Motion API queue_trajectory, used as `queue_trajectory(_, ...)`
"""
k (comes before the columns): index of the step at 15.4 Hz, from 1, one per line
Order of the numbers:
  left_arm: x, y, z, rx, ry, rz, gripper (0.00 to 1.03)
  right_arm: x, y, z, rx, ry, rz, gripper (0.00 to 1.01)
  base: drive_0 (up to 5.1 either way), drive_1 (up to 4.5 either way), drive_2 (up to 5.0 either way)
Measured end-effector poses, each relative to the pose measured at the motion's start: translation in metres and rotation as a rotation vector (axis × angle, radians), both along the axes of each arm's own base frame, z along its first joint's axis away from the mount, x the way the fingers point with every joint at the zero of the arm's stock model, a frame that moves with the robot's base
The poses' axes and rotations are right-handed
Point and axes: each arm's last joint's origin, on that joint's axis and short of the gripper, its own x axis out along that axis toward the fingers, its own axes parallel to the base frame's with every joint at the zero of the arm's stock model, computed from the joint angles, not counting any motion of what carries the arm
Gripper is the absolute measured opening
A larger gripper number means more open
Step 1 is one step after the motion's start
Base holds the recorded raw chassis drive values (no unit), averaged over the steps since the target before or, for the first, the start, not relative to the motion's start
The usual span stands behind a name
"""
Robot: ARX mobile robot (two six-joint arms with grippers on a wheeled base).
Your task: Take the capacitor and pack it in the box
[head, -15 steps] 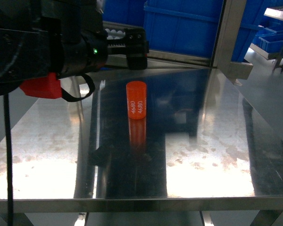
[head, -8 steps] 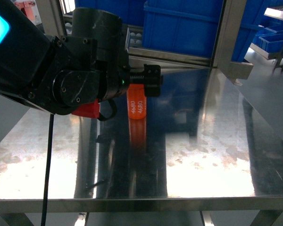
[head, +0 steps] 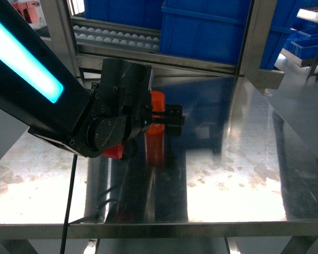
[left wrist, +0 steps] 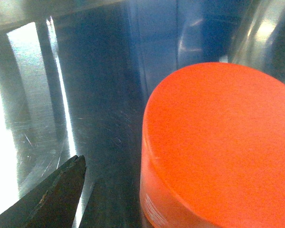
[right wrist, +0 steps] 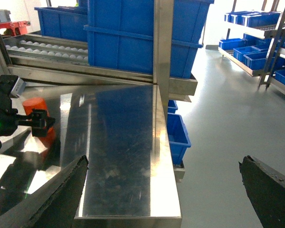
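Head view: the left gripper (head: 167,117) straddles the orange capacitor (head: 157,100), upright on the steel table (head: 238,174); whether it grips is unclear. Left wrist view: the capacitor's top fills the lower right of the frame. Right wrist view: the right gripper (right wrist: 164,190) hangs spread past the table edge.

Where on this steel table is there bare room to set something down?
The table lies bare right of the orange capacitor, out to the upright post, and along the front edge. It is crowded at left centre, where the left gripper and its arm close around the capacitor. The right gripper hangs open in front of the table's front edge.
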Motion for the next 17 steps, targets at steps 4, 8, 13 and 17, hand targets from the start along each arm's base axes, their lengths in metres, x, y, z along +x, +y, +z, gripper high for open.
queue_trajectory(4, 0.006, -0.003, -0.001, -0.006, -0.085, -0.003, 0.6, 0.0, 0.0, 0.0, 0.0, 0.0, 0.0, 0.98, 0.0, 0.0, 0.0)
queue_trajectory(8, -0.002, 0.0, 0.0, -0.004, -0.106, 0.044, 0.45, 0.0, 0.0, 0.0, 0.0, 0.0, 0.0, 0.98, 0.0, 0.0, 0.0)
queue_trajectory(13, -0.093, 0.064, 0.103, -0.062, -0.271, 0.186, 0.45, 0.0, 0.0, 0.0, 0.0, 0.0, 0.0, 0.98, 0.0, 0.0, 0.0)
queue_trajectory(17, -0.194, 0.112, 0.131, 0.002, -0.267, 0.376, 0.44, 0.0, 0.0, 0.0, 0.0, 0.0, 0.0, 0.98, 0.0, 0.0, 0.0)
